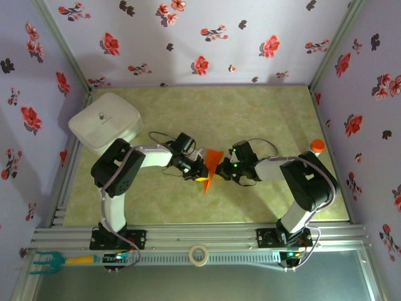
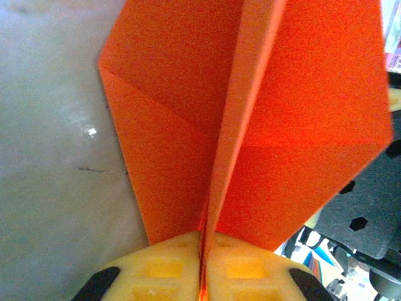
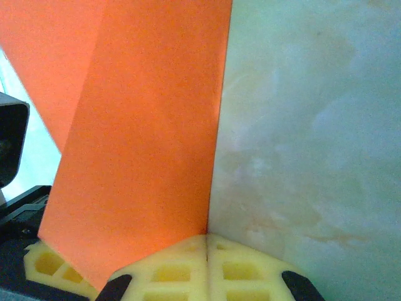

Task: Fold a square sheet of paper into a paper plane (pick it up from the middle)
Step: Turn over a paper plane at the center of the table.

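Orange paper plane (image 1: 214, 162) clamped from both sides by left end effector (image 2: 202, 263) and right end effector (image 3: 207, 251); arms elbowed inward.

Two arms (image 1: 119, 169) (image 1: 304, 182); one folded paper (image 1: 213, 164); one white box (image 1: 104, 122), far left; one bottle (image 1: 317, 146), right; one tape roll (image 1: 199, 254) and one teal tool (image 1: 45, 261), near.

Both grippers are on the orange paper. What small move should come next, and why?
Probably slide the left gripper gently along the centre crease to sharpen it. It is shut on the orange paper right at that fold, the flaps splay to either side, and the right gripper pinches another edge, which should steady the sheet.
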